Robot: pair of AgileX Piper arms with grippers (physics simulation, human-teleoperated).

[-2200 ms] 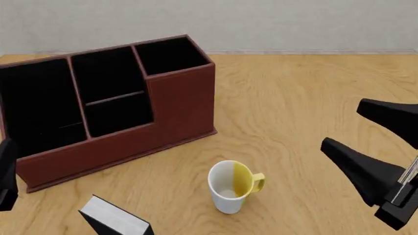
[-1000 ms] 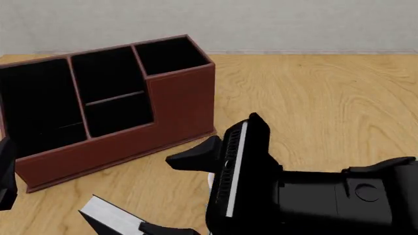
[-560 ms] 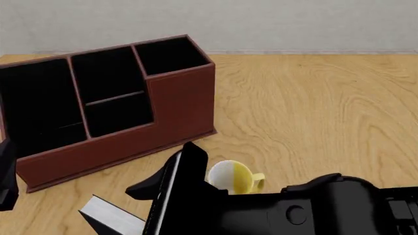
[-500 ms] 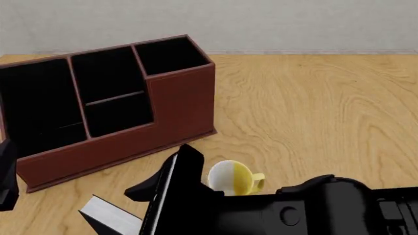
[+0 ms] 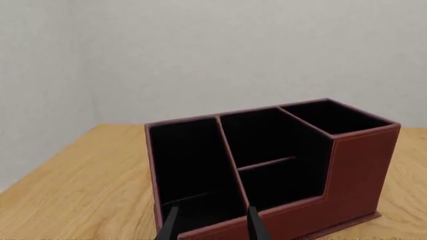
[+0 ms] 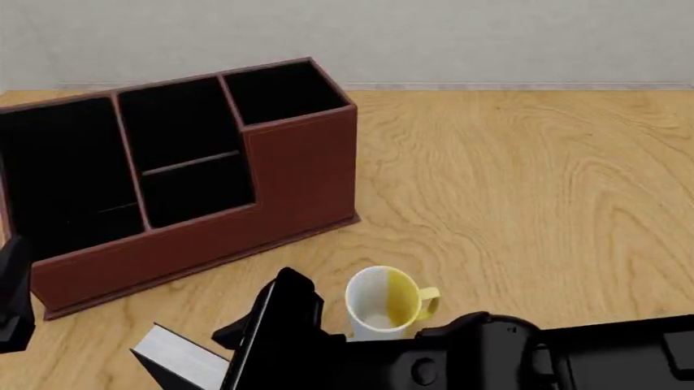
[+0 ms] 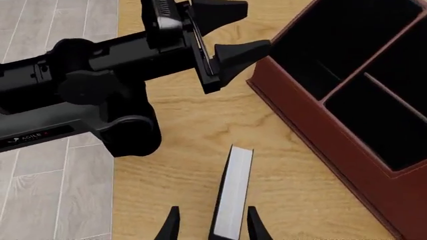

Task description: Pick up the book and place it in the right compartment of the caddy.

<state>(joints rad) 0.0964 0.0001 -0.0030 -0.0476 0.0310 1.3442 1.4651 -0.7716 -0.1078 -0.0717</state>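
The right gripper [image 7: 211, 227] is lined up over the book [image 7: 232, 191], which stands on edge on the table [image 6: 521, 179] near its front edge, white pages up, just in front of the caddy [image 6: 292, 175] and left of the mug [image 6: 382, 301]. In the right wrist view the two fingertips stand apart with the page edge between them, so the jaws are released and nothing is held yet.

The step in hand looks to be the grasp. To do it well, the gripper should come straight down along the covers so each finger passes one cover without nudging it; a thin book on its edge will likely topple at a sideways touch. The fingers should go well down the covers before closing, and close squarely across the thickness. The mug sits just beside the right arm's path and should be given room on the lift.

The left gripper [image 5: 210, 227] hangs open near the caddy's low-fronted end, holding nothing, with its tips apart.

All three caddy sections appear empty, though their black interiors make small things hard to rule out. The right compartment [image 6: 284, 91] is narrow with a full-height front wall, so the book must be carried above the rim and lowered in upright. The mug appears empty as well.
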